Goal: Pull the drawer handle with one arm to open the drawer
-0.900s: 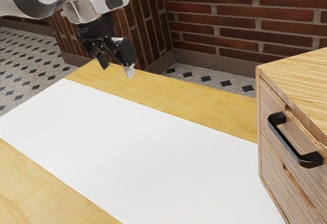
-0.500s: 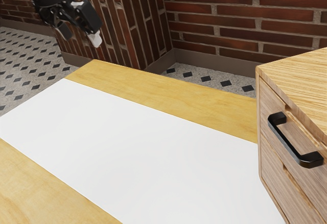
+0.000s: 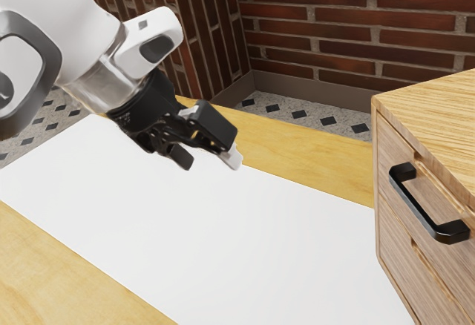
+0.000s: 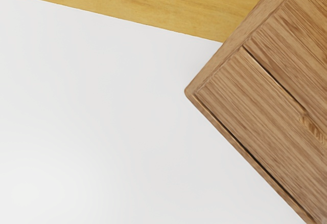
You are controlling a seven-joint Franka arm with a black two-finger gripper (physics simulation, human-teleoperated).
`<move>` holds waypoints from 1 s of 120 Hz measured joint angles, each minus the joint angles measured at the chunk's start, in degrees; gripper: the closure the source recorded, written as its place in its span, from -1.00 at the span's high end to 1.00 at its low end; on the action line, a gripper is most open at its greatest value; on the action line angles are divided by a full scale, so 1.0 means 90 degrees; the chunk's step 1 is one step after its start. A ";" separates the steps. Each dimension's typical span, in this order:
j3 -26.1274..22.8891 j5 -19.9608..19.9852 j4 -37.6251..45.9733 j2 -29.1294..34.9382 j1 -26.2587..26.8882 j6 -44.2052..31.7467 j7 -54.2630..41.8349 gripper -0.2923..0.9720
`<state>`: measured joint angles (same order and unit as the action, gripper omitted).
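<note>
- The white arm [image 3: 67, 43] slants down from the exterior view's upper left. Its black hand [image 3: 210, 159] tilts toward the exterior view's right above the table [image 3: 297, 147], fingers apart, holding nothing.
- The table is yellow wood under a smooth white sheet [image 3: 185, 221].
- The drawer handle [image 3: 427, 205], a squared black bar, sits on the grained wooden drawer [image 3: 393, 147], well apart from the hand.

No writing, label, brand, number or sign is readable on the robot arm [image 3: 70, 32], the drawer cabinet [image 3: 434, 121] or the counter [image 3: 297, 154].
</note>
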<state>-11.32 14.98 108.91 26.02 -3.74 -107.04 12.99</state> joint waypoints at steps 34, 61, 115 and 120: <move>-0.0935 0.0190 0.0256 -0.0013 -0.0016 -0.1114 0.2031 0.50; -0.1408 0.0456 0.0762 0.0364 -0.0013 -0.1670 0.3140 0.50; -0.2262 0.0828 0.0588 -0.0171 -0.0570 -0.2580 0.4427 0.50; -0.2291 0.0844 0.0587 -0.0175 -0.0576 -0.2605 0.4504 0.50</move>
<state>-31.94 22.58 114.20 24.44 -8.93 -130.49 53.53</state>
